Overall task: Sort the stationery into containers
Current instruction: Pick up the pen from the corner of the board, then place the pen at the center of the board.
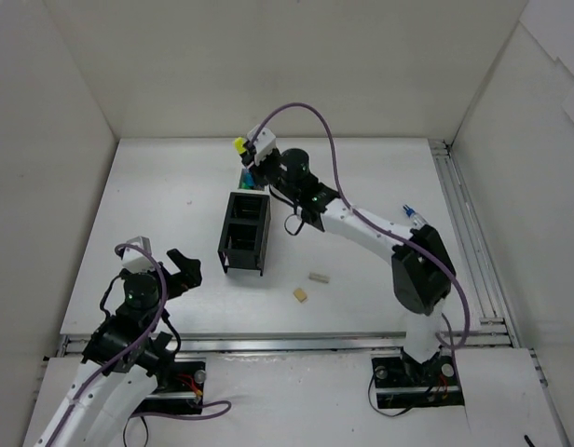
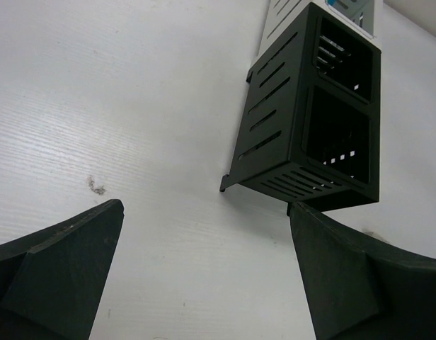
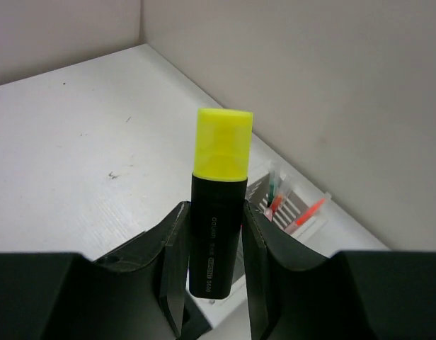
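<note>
– At eight o'clock above the table [image 1: 157, 186], your left gripper [image 1: 182, 270] hovers with its jaws spread wide and nothing between them. What lies ahead of it?
– Only the black box [image 1: 245, 233], at its one o'clock and well apart. It blocks nothing.
– Where is the highlighter?
– You have it. Your right gripper [image 1: 252, 152] is clamped on the yellow-capped highlighter [image 3: 216, 241], at twelve o'clock from the black box, by the white compartments [image 3: 289, 202]. Whether it hangs squarely over one, I cannot tell.
– How will it handle?
– Light, stiff, and probably slick plastic. Your fingers [image 3: 172, 262] pinch the black barrel below the cap, which I judge the right place; holding by the cap could pull it off.
– What stands in your way?
– Red and green pens [image 3: 308, 211] stand in a white compartment beneath, so the highlighter may knock them. One eraser [image 1: 317, 277] and another [image 1: 300, 294] lie at four o'clock from the box, away from your arm.
</note>
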